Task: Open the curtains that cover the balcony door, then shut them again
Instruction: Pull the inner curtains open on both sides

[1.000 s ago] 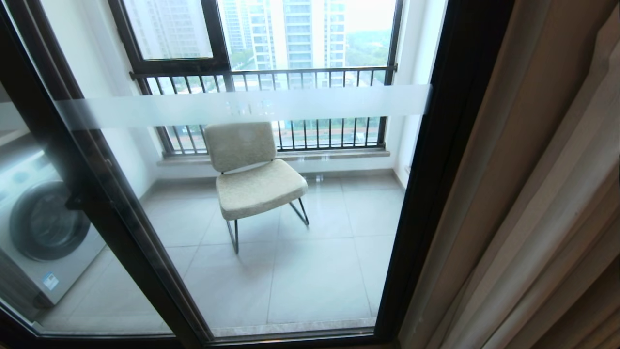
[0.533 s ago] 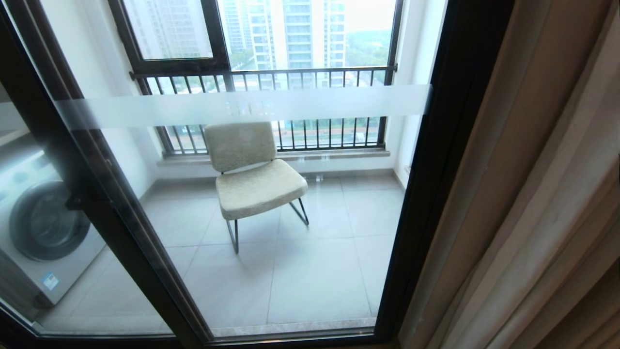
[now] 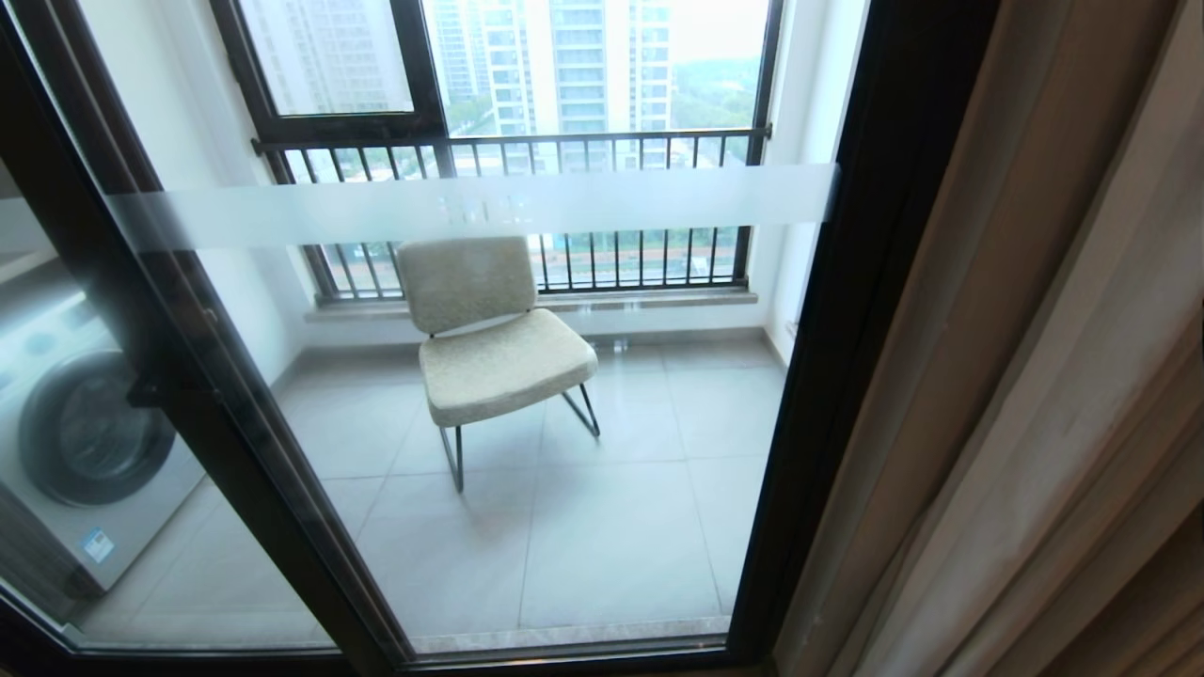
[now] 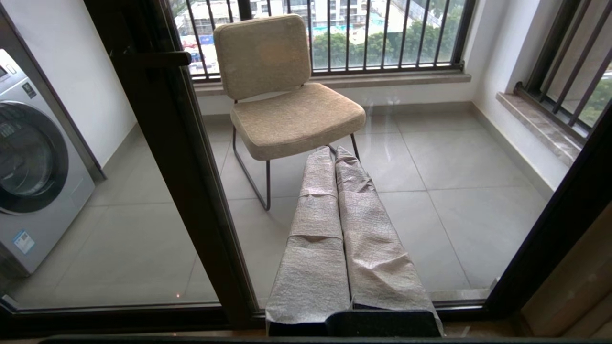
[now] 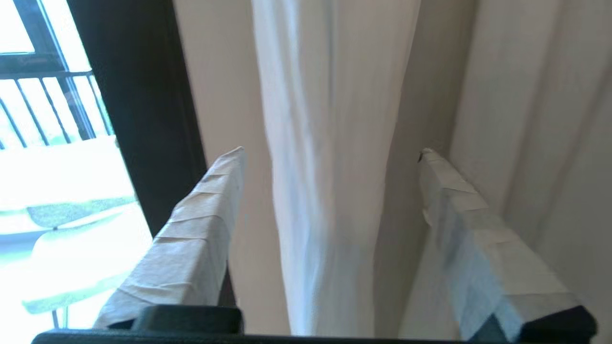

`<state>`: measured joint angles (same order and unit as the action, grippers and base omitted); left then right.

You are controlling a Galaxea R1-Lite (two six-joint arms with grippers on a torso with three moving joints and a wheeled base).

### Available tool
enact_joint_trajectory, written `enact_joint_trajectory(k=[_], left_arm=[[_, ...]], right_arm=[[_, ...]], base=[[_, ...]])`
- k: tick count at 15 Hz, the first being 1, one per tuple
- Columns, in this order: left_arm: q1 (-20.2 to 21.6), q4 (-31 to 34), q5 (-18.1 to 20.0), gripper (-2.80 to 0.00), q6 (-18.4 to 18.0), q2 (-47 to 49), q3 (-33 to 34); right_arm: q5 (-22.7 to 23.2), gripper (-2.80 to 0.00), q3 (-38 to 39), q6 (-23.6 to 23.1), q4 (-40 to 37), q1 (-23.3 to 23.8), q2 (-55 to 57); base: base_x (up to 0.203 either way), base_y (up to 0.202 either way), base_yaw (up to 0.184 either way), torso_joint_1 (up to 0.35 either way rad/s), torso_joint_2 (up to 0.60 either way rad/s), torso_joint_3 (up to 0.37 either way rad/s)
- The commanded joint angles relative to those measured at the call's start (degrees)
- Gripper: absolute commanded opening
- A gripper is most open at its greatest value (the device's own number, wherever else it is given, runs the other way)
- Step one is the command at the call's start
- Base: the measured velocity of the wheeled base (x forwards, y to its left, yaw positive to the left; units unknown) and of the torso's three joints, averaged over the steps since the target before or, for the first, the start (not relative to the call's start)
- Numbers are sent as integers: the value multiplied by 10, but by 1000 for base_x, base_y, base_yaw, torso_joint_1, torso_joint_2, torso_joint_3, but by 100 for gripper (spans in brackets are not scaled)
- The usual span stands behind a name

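Balcony glass shines behind my right gripper (image 5: 330, 155). Its fingers stand apart around a soft, light curtain (image 5: 330, 143) fold. I would pinch that fold. My left gripper (image 4: 334, 153) stays together.

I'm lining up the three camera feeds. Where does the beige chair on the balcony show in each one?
Head view: the chair sits centre, behind the balcony door glass.
Left wrist view: upper middle, beyond the left gripper.
Right wrist view: washed out at the lower left edge.
Shared landmark: the black window railing.
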<state>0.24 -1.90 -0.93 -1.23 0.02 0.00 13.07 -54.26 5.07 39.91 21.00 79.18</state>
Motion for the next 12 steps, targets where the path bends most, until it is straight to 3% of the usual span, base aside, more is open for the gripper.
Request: enact_joint_trajectory(k=[1, 6, 12], left_arm=[[0, 0, 0, -280, 0, 0, 0], [0, 0, 0, -280, 0, 0, 0], [0, 0, 0, -280, 0, 0, 0]], right_arm=[[7, 0, 38, 0, -1, 0, -53], [19, 0, 103, 0, -39, 0, -138], [18, 0, 128, 0, -52, 1, -179]], base=[[0, 0, 0, 0, 0, 0], [0, 0, 0, 0, 0, 0], [0, 0, 0, 0, 0, 0]])
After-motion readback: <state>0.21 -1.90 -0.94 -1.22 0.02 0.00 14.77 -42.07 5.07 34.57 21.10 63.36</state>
